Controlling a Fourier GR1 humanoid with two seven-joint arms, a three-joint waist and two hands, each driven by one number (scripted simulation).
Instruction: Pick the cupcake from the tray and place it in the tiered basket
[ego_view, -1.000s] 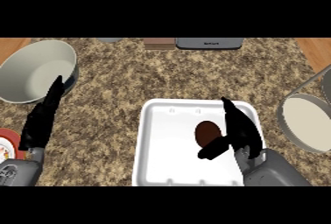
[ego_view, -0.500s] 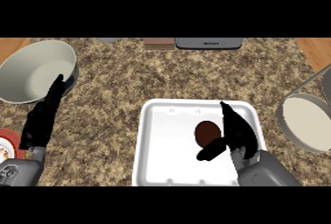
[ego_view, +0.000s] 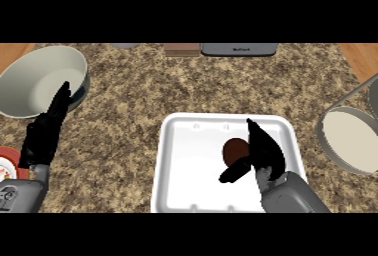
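head view: the brown cupcake (ego_view: 235, 149) sits in the white tray (ego_view: 184, 165), right of centre. the right hand (ego_view: 260, 152) flanks it, fingers on its right, thumb curling beneath, not yet closed. the left hand (ego_view: 46, 134) rests open, well apart.

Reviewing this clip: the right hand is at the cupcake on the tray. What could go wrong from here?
1. The right hand sits beside the cupcake with fingers straight and thumb low; closing from here could nudge it across the white tray rather than enclose it.
2. The tiered basket lies at the right edge, partly out of view, so the carry might clip its rim.
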